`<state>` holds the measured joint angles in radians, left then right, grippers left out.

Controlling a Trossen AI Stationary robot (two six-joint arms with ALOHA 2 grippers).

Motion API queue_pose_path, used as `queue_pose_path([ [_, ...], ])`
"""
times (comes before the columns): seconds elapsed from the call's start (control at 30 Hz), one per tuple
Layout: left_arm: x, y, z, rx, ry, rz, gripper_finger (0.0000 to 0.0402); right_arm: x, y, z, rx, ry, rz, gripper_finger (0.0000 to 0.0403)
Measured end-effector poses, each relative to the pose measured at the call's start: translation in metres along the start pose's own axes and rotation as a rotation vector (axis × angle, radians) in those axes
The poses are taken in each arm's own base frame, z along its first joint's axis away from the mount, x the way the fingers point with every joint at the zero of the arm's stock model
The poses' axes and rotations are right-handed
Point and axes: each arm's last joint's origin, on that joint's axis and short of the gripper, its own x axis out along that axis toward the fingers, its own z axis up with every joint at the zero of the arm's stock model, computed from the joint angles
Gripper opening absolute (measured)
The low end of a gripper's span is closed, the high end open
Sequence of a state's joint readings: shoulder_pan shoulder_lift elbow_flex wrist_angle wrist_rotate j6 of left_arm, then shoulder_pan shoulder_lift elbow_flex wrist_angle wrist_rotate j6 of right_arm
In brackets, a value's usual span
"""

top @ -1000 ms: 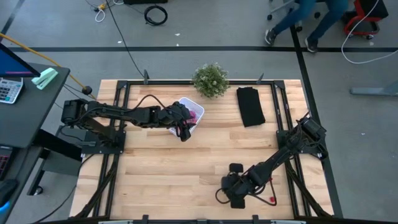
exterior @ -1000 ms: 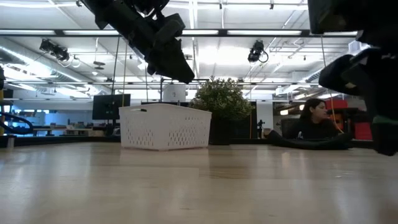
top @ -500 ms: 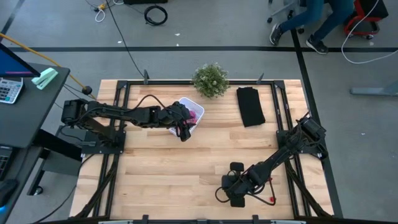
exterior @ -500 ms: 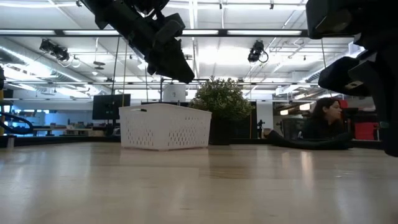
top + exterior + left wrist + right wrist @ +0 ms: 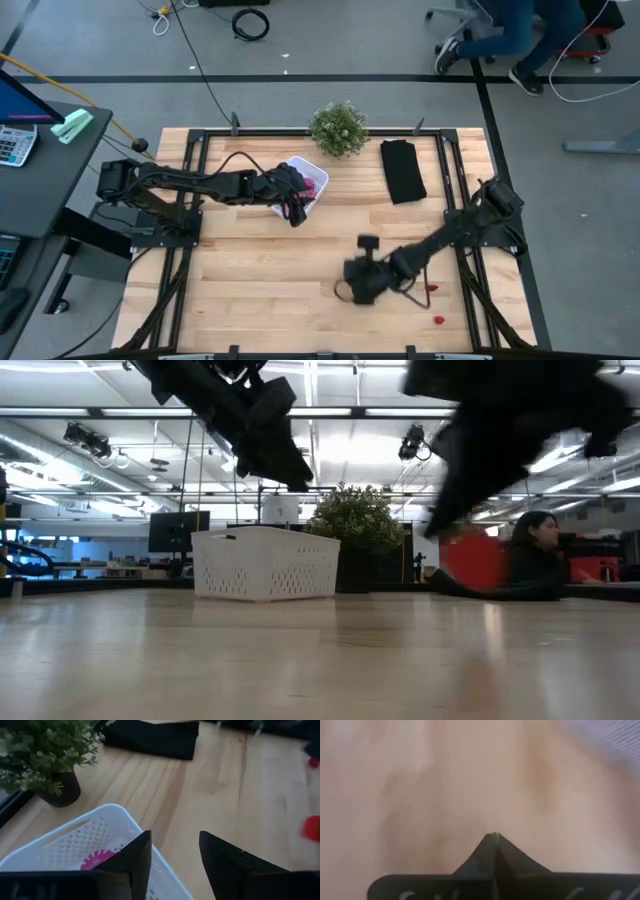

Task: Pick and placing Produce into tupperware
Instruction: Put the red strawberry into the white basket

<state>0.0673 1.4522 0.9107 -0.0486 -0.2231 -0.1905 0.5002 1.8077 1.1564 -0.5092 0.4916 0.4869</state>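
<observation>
The white perforated tupperware (image 5: 303, 187) stands on the table's far left part, with a spiky purple-pink piece (image 5: 97, 859) inside it. My left gripper (image 5: 295, 210) hovers open just above its near rim (image 5: 131, 822). My right gripper (image 5: 350, 282) is a blur in mid-motion over the table's near middle, with its fingers shut. A small green bit (image 5: 494, 836) shows between its tips, and a red blur (image 5: 470, 560) hangs under it in the low view. Two red pieces (image 5: 430, 290) (image 5: 438, 320) lie on the table near the right arm. My right gripper pinches a tiny green part (image 5: 494, 836) between the very ends of its two shut fingers. The rest of the piece does not show in the wrist view. The red blur (image 5: 470, 560) below the gripper is clear of the table.
A green potted plant (image 5: 338, 127) and a black folded cloth (image 5: 402, 170) sit along the far edge. Bare wood lies between the container and the right arm. A person (image 5: 535, 555) sits in the room beyond the table.
My right gripper has swept quickly up and away from the near edge, toward the table's left and far side. This uncovered a red piece that its arm had hidden. My left gripper has held still over the container.
</observation>
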Motion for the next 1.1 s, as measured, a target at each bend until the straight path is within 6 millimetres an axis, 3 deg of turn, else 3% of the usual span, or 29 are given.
queue_pose_path([
  [0.13, -0.019, 0.001, 0.019, -0.034, -0.055, -0.012, 0.0167, -0.002, -0.049, 0.035, 0.077, -0.156, -0.139, 0.0002],
  [0.3, -0.062, 0.006, 0.057, 0.020, -0.076, -0.004, 0.0158, -0.007, -0.123, 0.082, 0.182, -0.406, -0.219, 0.0001],
  [0.43, -0.101, 0.011, 0.088, 0.011, -0.116, -0.006, 0.0150, 0.002, -0.178, 0.110, 0.247, -0.642, -0.099, 0.0001],
  [0.53, -0.125, 0.013, 0.104, 0.005, -0.142, -0.009, 0.0143, 0.022, -0.204, 0.116, 0.289, -0.727, -0.018, 0.0000],
  [0.67, -0.147, 0.015, 0.116, -0.008, -0.187, -0.017, 0.0135, 0.067, -0.221, 0.102, 0.308, -0.630, -0.033, 0.0000],
  [0.8, -0.149, 0.016, 0.115, -0.002, -0.173, -0.002, 0.0129, 0.098, -0.223, 0.091, 0.286, -0.557, -0.051, 0.0002],
  [1.1, -0.143, 0.019, 0.100, 0.022, -0.059, 0.022, 0.0121, 0.109, -0.222, 0.085, 0.260, -0.506, -0.014, 0.0024],
])
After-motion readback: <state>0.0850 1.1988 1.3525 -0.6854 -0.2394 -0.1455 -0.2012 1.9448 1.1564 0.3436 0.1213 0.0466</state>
